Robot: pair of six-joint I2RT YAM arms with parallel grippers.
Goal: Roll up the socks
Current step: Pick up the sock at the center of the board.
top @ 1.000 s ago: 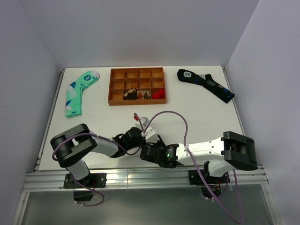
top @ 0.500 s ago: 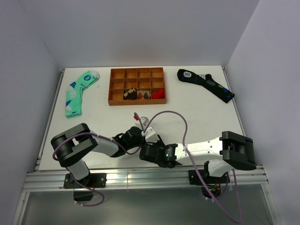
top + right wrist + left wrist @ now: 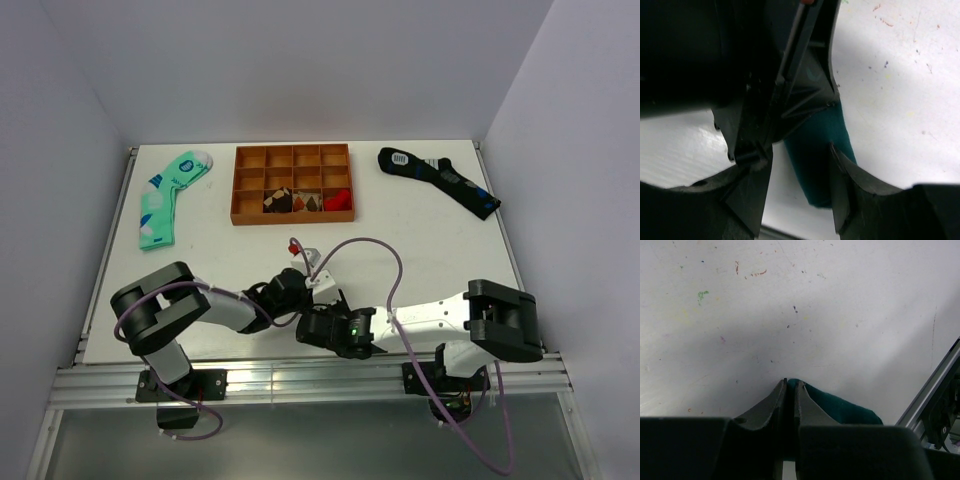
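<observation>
One orange tray with twelve compartments stands at the far part of the white surface, with small items in three of its four nearest compartments. One mint-green sock lies to the tray's left and one black sock to its right, both well apart from it. Two arms reach in, and their two claws meet well to the near side of the tray, close to the surface's near edge. Other socks show there as a single dark teal bundle lying on the surface. How many are in it cannot be told. The left claw is clenched on the bundle: its fingers are almost together, with teal fabric at their tips and the rest bulging out to one side. The right claw is part open, its fingers apart with the teal bundle lying between them.
</observation>
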